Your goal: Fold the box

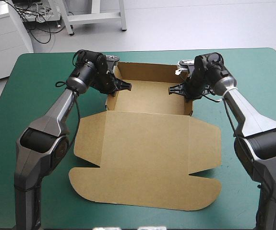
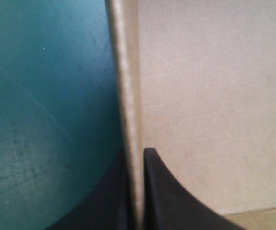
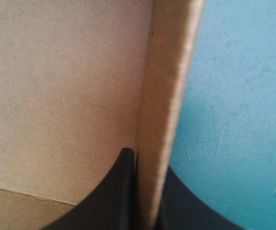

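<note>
Only the high view takes in the whole brown box (image 1: 147, 139). It lies in the middle of the table on the teal-green cover (image 1: 32, 81), with its tray at the far side, walls standing, and its lid (image 1: 145, 177) flat and reaching toward the near edge. The long axis runs from the far edge to the near edge, and the open tray faces up.

The left gripper (image 1: 127, 86) is at the tray's left wall (image 1: 109, 100), but from above its grip is hard to make out. The left wrist view settles it. The wall's edge stands between the two black fingers (image 2: 171, 196), one outside over the cover and one inside against the board, pinched on the wall. The rest of the box is cut off there.

The right gripper (image 1: 172, 89) mirrors this at the right wall (image 1: 191, 103). The right wrist view shows its fingers (image 3: 114, 191) clamped on that wall's edge, with the cover on the outer side and board within.
</note>
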Controlling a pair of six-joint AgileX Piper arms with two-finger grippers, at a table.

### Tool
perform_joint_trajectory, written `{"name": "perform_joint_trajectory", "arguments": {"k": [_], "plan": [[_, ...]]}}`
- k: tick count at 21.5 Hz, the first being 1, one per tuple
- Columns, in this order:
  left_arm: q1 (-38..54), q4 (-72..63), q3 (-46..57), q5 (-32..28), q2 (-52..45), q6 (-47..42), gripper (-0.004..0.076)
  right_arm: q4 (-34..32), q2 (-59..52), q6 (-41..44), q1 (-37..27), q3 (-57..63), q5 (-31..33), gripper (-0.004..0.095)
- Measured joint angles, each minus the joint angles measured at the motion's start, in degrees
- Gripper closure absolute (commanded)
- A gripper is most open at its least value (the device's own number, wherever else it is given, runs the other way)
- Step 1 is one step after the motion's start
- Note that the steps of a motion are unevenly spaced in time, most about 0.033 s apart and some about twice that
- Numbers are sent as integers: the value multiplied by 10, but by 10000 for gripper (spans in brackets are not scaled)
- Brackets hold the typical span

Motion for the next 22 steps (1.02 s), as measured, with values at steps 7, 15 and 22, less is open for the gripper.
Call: {"name": "perform_joint_trajectory", "arguments": {"k": [7,15,22], "plan": [[-1,-1,-2,-5,26,-9,756,-15,16,3,1,0,3,910],[-2,-1,-5,-6,31,-13,756,-13,26,2,1,-7,7,912],[-2,9,-6,-6,30,-9,506,-13,25,-3,1,-8,12,791]]}}
